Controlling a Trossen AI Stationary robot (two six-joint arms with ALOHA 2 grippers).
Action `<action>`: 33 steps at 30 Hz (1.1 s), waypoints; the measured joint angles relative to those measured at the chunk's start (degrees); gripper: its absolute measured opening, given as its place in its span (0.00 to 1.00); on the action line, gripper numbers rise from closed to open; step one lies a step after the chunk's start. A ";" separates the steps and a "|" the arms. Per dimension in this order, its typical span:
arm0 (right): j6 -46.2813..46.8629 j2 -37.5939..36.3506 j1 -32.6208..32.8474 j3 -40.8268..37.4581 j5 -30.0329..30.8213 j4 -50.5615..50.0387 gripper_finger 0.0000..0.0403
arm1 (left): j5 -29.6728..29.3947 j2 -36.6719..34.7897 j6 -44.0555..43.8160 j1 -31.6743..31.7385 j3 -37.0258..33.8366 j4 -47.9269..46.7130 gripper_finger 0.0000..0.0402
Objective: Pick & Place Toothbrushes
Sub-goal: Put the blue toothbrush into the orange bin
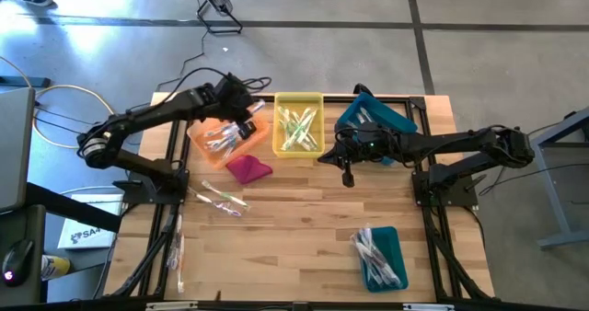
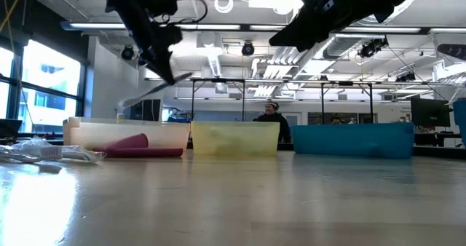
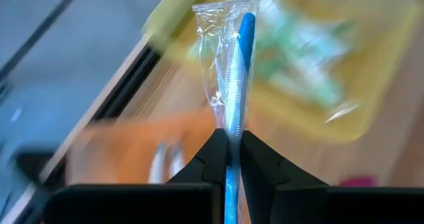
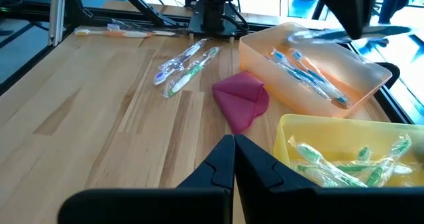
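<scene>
Toothbrushes: several wrapped ones lie loose on the table [image 1: 304, 210] near its left side [image 1: 219, 199]; more fill the bins.
Left gripper [image 3: 230, 148]: raised over the orange bin [image 1: 224, 141], fingers clamped on a blue toothbrush [image 3: 240, 71] in a clear wrapper.
Held brush, long axis: crosswise to the fingers, gripped near its middle, sticking out on both sides of the tips.
Orange bin: holds blue brushes, directly under the left gripper.
Magenta cloth [image 1: 248, 169]: just in front of the orange bin, touching or nearly so.
Yellow bin [image 1: 298, 125]: holds green brushes; stands just right of the orange bin, and in the left wrist view it lies beyond the held brush's tip.
Relation for the coming move: by colour the blue brush probably belongs in the orange bin below, so the drop is likely straight down, not across.
Right gripper [image 4: 233, 159]: fingers pressed together, empty, hanging over bare table just right of the yellow bin, waiting.
Teal bins: one at the back right [image 1: 375, 116], one near the front right [image 1: 381, 256] with brushes.
Nearer arm: the left arm is nearer the loose brushes.
</scene>
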 joint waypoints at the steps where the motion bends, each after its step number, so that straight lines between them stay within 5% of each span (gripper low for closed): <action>1: 0.00 0.00 0.00 0.00 0.00 0.00 0.01 | -0.78 0.02 -0.04 1.08 0.00 -2.22 0.05; 7: -0.02 0.00 0.00 0.00 0.00 0.02 0.01 | -7.40 0.56 -4.72 5.32 -1.38 -12.73 0.05; 25: -0.04 0.00 0.00 0.00 2.47 0.02 0.01 | -9.21 0.60 -7.62 7.19 -10.78 -4.26 0.05; 33: -0.04 0.00 0.00 0.00 2.40 0.02 0.01 | -10.10 0.60 -7.66 7.19 -10.80 -2.00 0.20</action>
